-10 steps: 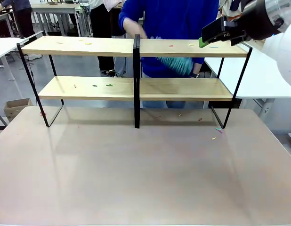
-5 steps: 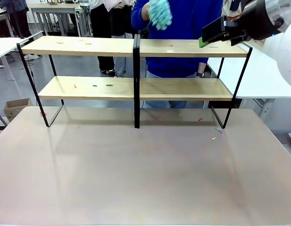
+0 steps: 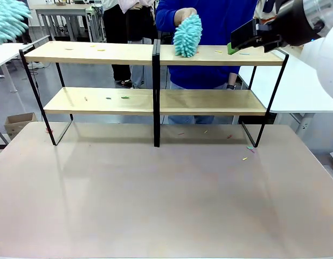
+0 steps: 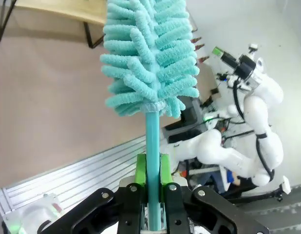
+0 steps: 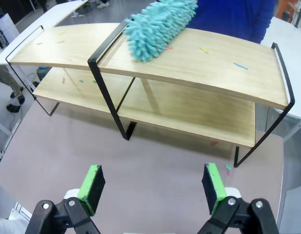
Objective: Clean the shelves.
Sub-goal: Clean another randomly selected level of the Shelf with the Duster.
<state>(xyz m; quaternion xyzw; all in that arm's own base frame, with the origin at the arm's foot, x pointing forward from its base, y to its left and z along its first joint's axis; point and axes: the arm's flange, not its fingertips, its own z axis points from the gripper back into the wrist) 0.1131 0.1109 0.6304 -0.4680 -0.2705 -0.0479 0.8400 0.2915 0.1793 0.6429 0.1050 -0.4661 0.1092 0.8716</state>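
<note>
The shelves (image 3: 102,53) stand at the far side of the table, with small coloured scraps on both boards (image 5: 223,61). A person in blue holds a teal duster (image 3: 187,35) on the top board, just right of the central upright (image 3: 156,91); its fluffy head (image 5: 160,25) lies across the board. My left gripper (image 4: 151,168) is shut on the handle of a second teal duster (image 4: 150,58), whose head (image 3: 7,19) pokes in above the rack's left end. High over the rack's right end hovers my right gripper (image 3: 236,39), its fingers (image 5: 94,187) open with nothing between them.
Coloured scraps (image 3: 247,154) lie on the beige tabletop (image 3: 166,205) near the rack's right foot. White tables (image 3: 296,86) stand to the right and left. A cardboard box (image 3: 18,121) sits on the floor at left.
The person's duster rose from behind the lower board to the top board near the upright. My left arm's duster head came into the front view's top left. The right gripper stayed still.
</note>
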